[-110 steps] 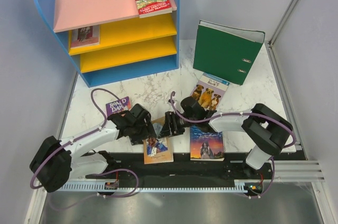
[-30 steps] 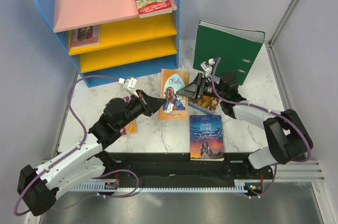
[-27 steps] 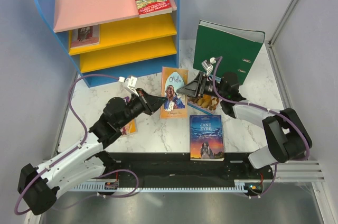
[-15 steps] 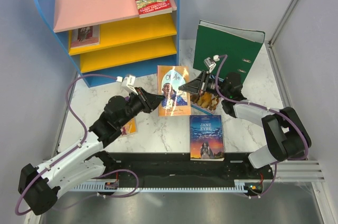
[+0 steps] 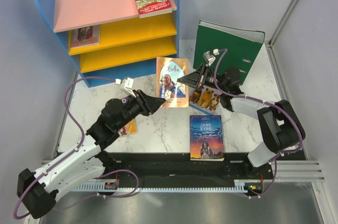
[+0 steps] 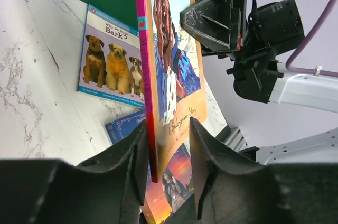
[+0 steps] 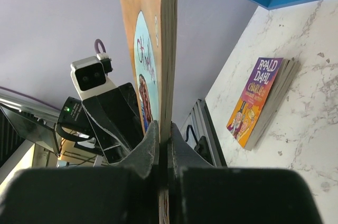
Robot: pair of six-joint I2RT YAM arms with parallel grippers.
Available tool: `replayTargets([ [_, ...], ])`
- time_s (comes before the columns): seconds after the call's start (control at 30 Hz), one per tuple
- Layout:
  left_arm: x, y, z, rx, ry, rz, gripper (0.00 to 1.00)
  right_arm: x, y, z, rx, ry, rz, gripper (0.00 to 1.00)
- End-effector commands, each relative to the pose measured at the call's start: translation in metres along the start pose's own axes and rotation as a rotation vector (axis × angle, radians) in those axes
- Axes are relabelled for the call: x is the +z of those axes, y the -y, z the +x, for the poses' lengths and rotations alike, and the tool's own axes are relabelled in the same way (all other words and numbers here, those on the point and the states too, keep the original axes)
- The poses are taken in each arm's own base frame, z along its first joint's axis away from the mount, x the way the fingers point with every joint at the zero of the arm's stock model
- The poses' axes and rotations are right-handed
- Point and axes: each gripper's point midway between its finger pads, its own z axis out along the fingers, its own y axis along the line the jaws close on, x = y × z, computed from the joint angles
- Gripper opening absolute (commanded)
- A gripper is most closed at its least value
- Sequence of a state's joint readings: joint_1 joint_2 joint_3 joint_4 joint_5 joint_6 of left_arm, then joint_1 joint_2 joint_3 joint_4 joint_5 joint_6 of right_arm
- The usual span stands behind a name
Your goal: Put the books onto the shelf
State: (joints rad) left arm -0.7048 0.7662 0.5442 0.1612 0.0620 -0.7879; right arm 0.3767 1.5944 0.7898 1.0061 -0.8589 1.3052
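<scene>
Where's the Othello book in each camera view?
Top external: Othello book centre, before the shelf.
Left wrist: Othello book centre, spine towards camera.
Right wrist: Othello book centre, page edge towards camera.
Shared landmark: marble table.

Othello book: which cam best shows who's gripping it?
Right wrist: the right gripper is shut on the edge of the Othello book. Left wrist shows the left gripper open around it. Top external shows only the cover between both arms.
</scene>
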Motion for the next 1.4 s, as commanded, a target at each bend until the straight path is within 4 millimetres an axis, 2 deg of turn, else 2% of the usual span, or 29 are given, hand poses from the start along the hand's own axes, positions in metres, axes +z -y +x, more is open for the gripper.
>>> replayTargets([
  [0.0, -0.006, 0.011, 0.0, -0.027, 0.004, 0.049, 0.31, 0.007, -0.025, -0.02, -0.079, 0.047, -0.08, 0.0],
  [0.1, -0.006, 0.008, 0.004, -0.037, -0.005, 0.042, 0.29, 0.007, -0.027, -0.022, -0.078, 0.051, -0.086, 0.0],
  [0.27, -0.003, 0.009, 0.008, -0.051, -0.026, 0.049, 0.32, 0.009, -0.029, -0.025, -0.076, 0.058, -0.091, 0.0],
  [0.37, -0.002, 0.012, 0.007, -0.049, -0.033, 0.06, 0.14, 0.011, -0.029, -0.028, -0.075, 0.063, -0.092, 0.0],
  [0.4, -0.001, 0.013, 0.007, -0.047, -0.034, 0.061, 0.03, 0.011, -0.031, -0.028, -0.078, 0.061, -0.095, 0.0],
  [0.47, -0.001, 0.014, 0.004, -0.047, -0.024, 0.062, 0.02, 0.011, -0.033, -0.027, -0.085, 0.055, -0.103, 0.02],
  [0.57, -0.003, 0.016, -0.003, -0.036, -0.007, 0.051, 0.02, 0.009, -0.031, -0.027, -0.091, 0.054, -0.092, 0.12],
  [0.63, -0.005, 0.02, -0.012, -0.022, 0.013, 0.04, 0.02, 0.007, -0.026, -0.023, -0.098, 0.049, -0.079, 0.21],
  [0.67, -0.005, 0.022, -0.017, -0.017, 0.023, 0.041, 0.02, 0.005, -0.027, -0.023, -0.107, 0.05, -0.076, 0.36],
  [0.73, -0.008, 0.033, -0.031, -0.002, 0.054, 0.051, 0.02, -0.001, -0.018, -0.018, -0.102, 0.053, -0.04, 0.49],
  [0.77, -0.009, 0.034, -0.034, 0.004, 0.055, 0.047, 0.02, -0.005, -0.011, -0.016, -0.124, 0.053, 0.006, 0.58],
  [0.87, -0.011, 0.055, -0.06, 0.027, 0.104, 0.068, 0.02, -0.019, 0.011, -0.003, -0.171, 0.031, 0.143, 0.69],
  [0.93, -0.011, 0.063, -0.068, 0.047, 0.115, 0.077, 0.02, -0.029, 0.022, 0.0, -0.205, 0.043, 0.224, 0.73],
  [0.97, -0.012, 0.072, -0.076, 0.053, 0.128, 0.091, 0.02, -0.037, 0.025, 0.007, -0.232, 0.024, 0.272, 0.75],
  [1.13, -0.009, 0.094, -0.097, 0.082, 0.151, 0.129, 0.02, -0.063, 0.029, 0.023, -0.281, 0.031, 0.375, 0.78],
  [1.23, -0.006, 0.11, -0.118, 0.101, 0.195, 0.147, 0.02, -0.079, 0.05, 0.041, -0.262, 0.017, 0.441, 0.78],
  [1.27, -0.003, 0.12, -0.13, 0.108, 0.218, 0.154, 0.02, -0.088, 0.06, 0.051, -0.241, 0.009, 0.472, 0.79],
  [1.33, 0.001, 0.126, -0.144, 0.13, 0.238, 0.141, 0.02, -0.098, 0.069, 0.059, -0.249, 0.02, 0.51, 0.79],
  [1.37, -0.003, 0.14, -0.166, 0.148, 0.289, 0.143, 0.02, -0.105, 0.079, 0.07, -0.233, 0.009, 0.534, 0.79],
])
